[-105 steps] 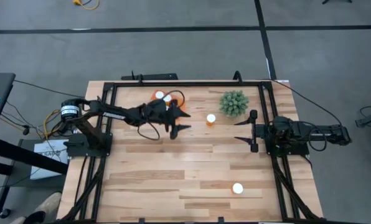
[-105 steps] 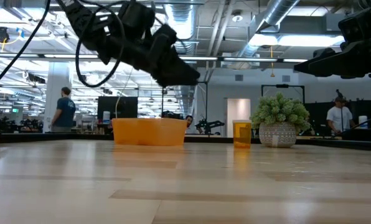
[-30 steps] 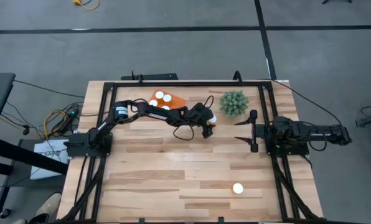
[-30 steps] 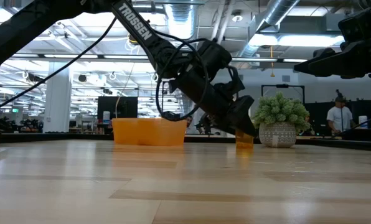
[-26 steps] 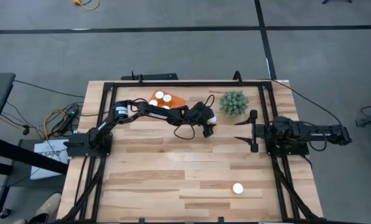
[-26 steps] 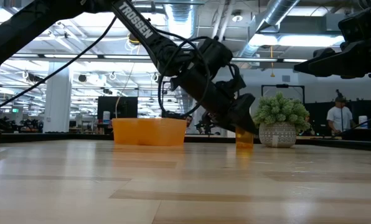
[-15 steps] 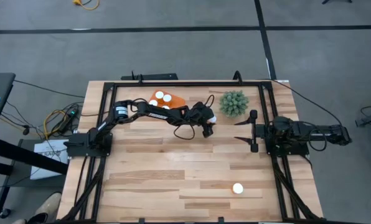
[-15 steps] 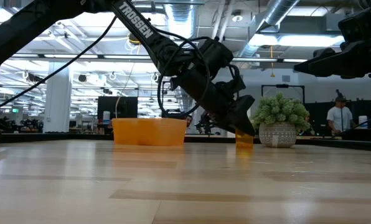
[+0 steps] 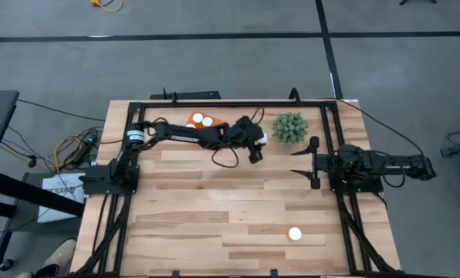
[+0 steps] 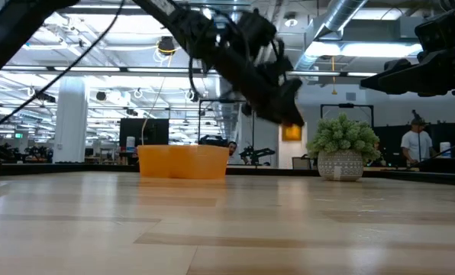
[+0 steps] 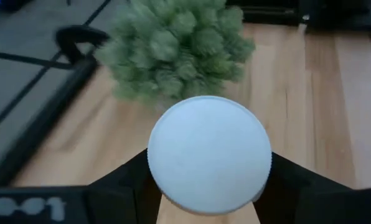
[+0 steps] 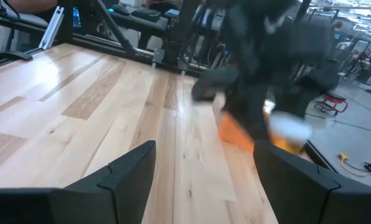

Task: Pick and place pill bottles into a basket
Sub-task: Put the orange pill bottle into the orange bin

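A small orange cylindrical pill bottle with a round white cap is held clamped between the two dark fingers of the left gripper and is seen lifted clear of the pale wooden table in the low view, where the bottle hangs just below the fingertips with open air under it. In the high view the bright orange rectangular basket lies a short way behind that gripper, back along its own arm, and three white caps are visible inside it, with part of the basket covered by the arm, so that any further bottles there cannot be counted. The round green spiky plant stands just ahead of the held bottle, near but apart from it. One more white-capped bottle is left standing alone on the near part of the table, well apart from both grippers. The right gripper is parked at the table's right edge with its fingers spread apart and nothing between them. By these pictures the task is judged past its midpoint: at least three bottles are already placed, one is in the air and remains to be carried back over the basket and released, and one on the table is yet to be fetched.
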Controlling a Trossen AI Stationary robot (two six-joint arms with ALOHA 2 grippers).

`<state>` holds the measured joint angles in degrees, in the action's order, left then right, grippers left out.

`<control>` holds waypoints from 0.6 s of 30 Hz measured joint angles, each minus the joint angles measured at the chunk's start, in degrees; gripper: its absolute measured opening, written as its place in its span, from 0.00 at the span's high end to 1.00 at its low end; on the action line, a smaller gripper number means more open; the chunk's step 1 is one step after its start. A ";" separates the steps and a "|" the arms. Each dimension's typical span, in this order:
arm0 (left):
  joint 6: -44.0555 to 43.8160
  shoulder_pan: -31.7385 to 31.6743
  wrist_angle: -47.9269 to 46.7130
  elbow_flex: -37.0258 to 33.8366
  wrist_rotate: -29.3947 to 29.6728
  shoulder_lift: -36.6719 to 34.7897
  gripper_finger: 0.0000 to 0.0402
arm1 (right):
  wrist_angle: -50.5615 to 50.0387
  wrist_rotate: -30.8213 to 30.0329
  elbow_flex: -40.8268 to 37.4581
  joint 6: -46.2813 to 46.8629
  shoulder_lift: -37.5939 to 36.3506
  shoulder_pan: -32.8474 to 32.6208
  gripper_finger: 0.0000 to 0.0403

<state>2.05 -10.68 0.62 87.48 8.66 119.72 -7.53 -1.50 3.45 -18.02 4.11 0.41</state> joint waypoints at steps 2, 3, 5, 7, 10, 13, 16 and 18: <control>1.53 0.02 -2.45 -0.29 1.99 -2.85 0.55 | 0.00 -0.01 0.00 0.01 -0.01 0.01 0.34; 2.03 0.02 -2.89 -0.62 2.64 -4.31 0.55 | -0.02 0.02 0.00 0.01 0.01 0.00 0.34; 2.84 -0.21 -5.36 -1.79 4.22 -7.22 0.56 | -0.02 0.04 0.01 0.02 -0.01 0.01 0.34; 2.94 -0.62 -7.46 -3.24 4.61 -9.99 0.56 | -0.04 -0.04 0.00 0.01 0.00 0.01 0.34; 2.38 -1.54 -7.36 -6.77 4.82 -14.10 0.56 | -0.08 0.04 0.01 0.01 0.00 0.01 0.34; 1.26 -2.54 -6.66 -11.13 5.89 -17.24 0.55 | -0.09 0.02 -0.01 0.02 0.00 0.01 0.34; 0.08 -3.67 -4.80 -16.03 7.45 -19.71 0.55 | -0.11 0.04 0.01 0.00 -0.01 -0.01 0.34; -1.02 -4.67 -2.76 -19.44 7.74 -21.37 0.55 | -0.11 0.04 0.00 0.01 0.00 0.00 0.34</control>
<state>1.03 -15.34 -2.14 68.04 16.40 98.35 -7.64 -1.46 3.45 -18.01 4.11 0.41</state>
